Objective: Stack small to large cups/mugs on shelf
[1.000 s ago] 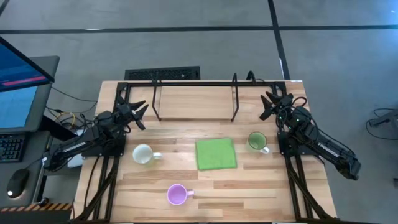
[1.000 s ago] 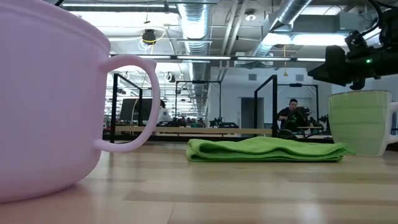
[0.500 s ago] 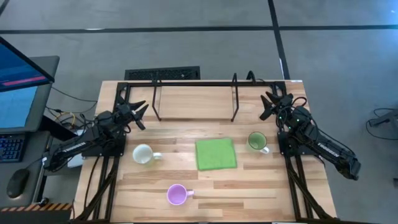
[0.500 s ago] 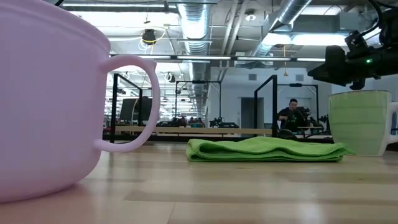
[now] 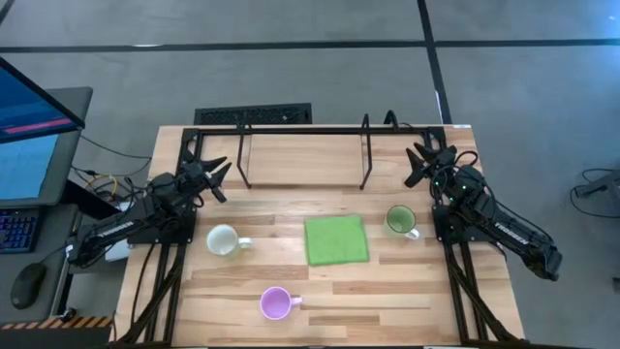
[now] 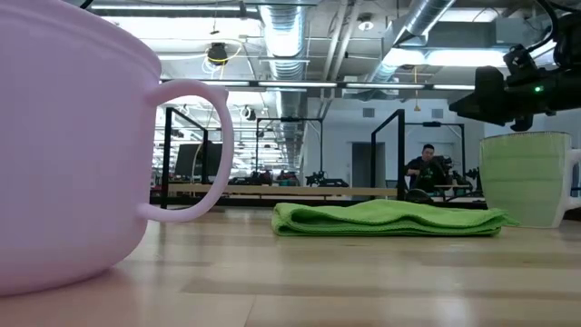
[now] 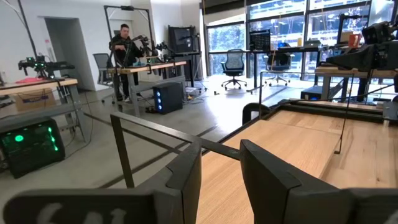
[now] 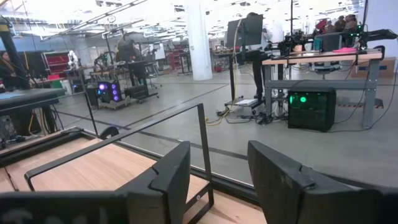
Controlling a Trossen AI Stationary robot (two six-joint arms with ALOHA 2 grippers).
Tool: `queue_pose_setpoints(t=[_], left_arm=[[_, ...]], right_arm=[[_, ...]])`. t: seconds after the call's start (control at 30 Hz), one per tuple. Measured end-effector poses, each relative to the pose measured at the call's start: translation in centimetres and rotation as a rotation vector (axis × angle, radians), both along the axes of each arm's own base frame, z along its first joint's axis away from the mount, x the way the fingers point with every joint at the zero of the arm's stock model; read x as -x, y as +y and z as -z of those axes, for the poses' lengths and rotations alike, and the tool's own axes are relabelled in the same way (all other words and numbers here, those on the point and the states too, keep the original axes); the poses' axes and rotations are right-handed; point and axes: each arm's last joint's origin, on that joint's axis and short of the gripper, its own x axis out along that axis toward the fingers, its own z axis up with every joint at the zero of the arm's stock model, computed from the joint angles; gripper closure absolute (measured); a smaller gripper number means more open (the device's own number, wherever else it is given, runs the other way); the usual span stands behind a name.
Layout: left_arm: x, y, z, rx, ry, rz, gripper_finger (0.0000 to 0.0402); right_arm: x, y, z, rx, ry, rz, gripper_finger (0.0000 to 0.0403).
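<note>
Left gripper (image 5: 215, 178) hovers by left end of shelf (image 5: 300, 158), fingers (image 7: 186, 177) parted, nothing between them. Right gripper (image 5: 422, 163) hovers by right end of shelf, jaws wider apart, also empty. White mug (image 5: 224, 240) sits near my left gripper, toward table front. Green mug (image 5: 400, 220) near my right gripper. Pink mug (image 5: 276, 303) well apart, at front edge.

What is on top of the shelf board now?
The shelf board looks bare; no mug stands on it. A narrow strip under its black back rail is covered, so that part cannot be checked.
</note>
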Motion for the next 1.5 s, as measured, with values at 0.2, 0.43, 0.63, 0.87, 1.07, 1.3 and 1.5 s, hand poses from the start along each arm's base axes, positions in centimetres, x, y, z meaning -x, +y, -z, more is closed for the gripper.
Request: queue_pose_setpoints(t=[0.2,0.43,0.63,0.87,1.07,1.3,1.5], left_arm=[[0.00,0.00,-0.01,0.000,0.000,0.000,0.0299],[0.00,0.00,0.00,0.000,0.000,0.000,0.0299],[0.00,0.00,0.00,0.000,0.000,0.000,0.0299],[0.00,0.00,0.00,0.000,0.000,0.000,0.0299],[0.05,0.05,-0.03,0.000,-0.003,-0.025,0.0299],[0.06,0.07,-0.03,0.001,-0.004,-0.031,0.0299],[0.06,0.07,-0.04,0.001,-0.004,-0.032,0.0299]], right_arm=[[0.00,0.00,0.00,0.000,0.000,0.000,0.0219],[0.00,0.00,0.00,0.000,0.000,0.000,0.0219],[0.00,0.00,0.00,0.000,0.000,0.000,0.0219],[0.00,0.00,0.00,0.000,0.000,0.000,0.0219],[0.00,0.00,0.00,0.000,0.000,0.000,0.0219],[0.00,0.00,0.01,0.000,0.000,0.000,0.0219],[0.00,0.00,0.00,0.143,0.174,0.010,0.0219]])
